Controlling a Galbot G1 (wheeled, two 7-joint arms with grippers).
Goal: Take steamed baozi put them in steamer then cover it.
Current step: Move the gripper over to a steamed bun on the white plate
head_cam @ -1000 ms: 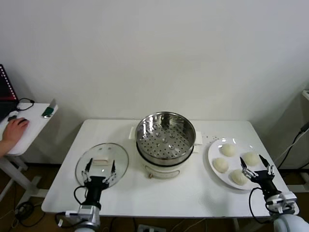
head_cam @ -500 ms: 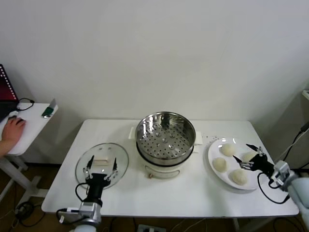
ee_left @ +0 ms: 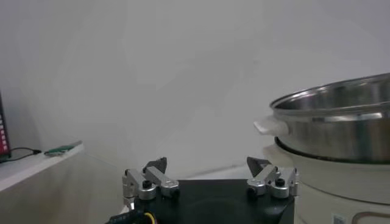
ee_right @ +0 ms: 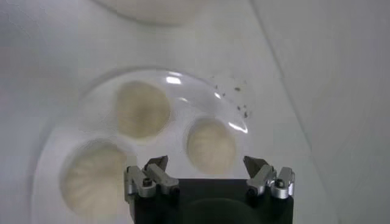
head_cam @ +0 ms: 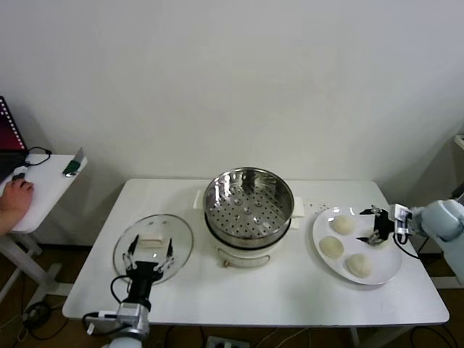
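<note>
White counter, frame right: the right hand (head_cam: pixel 377 230), swung in from the near edge, hovers wide open and empty over the plated baozi (head_cam: pixel 331 246); left hand (head_cam: pixel 148 255) waits open.

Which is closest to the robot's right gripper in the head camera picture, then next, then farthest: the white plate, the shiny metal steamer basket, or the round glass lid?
From the open right gripper, hovering over the buns:
1. The flat white plate, right beneath it on the table's right side.
2. The shiny stainless-steel steamer basket, in the table's middle.
3. The round clear glass lid, far off on the left side.
</note>
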